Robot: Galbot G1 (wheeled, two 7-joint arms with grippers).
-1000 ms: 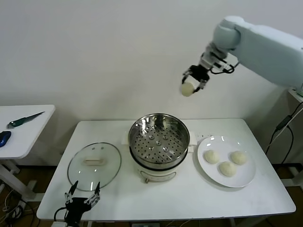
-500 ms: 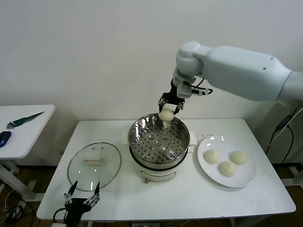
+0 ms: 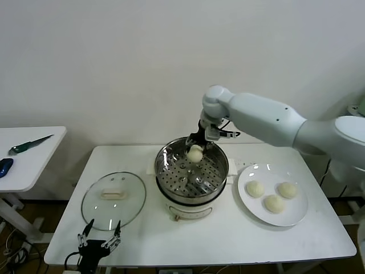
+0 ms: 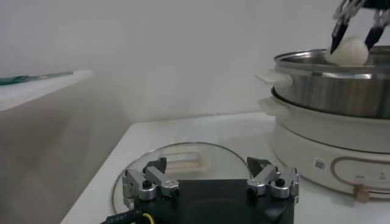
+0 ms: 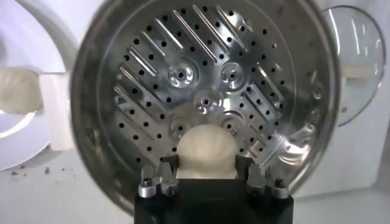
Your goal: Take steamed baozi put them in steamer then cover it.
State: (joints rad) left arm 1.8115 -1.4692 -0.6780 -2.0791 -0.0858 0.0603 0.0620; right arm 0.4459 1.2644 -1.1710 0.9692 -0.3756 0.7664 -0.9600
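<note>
step: first baozi (image 3: 195,153) over steamer (image 3: 192,171) | my right tool (image 3: 196,146) grasping it | left tool (image 3: 100,240) released, parked | next: lower, let go

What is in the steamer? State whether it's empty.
Empty: the steamer shows only bare perforated insert; one baozi hangs above it in the right gripper.

- The steamer (image 3: 192,171) is sitting open on top, so a hand could reach in.
- The right gripper (image 3: 195,149) and its bun (image 3: 195,153) are filling the back part.
- The lid (image 3: 113,200) is lying apart, blocking nothing.
</note>
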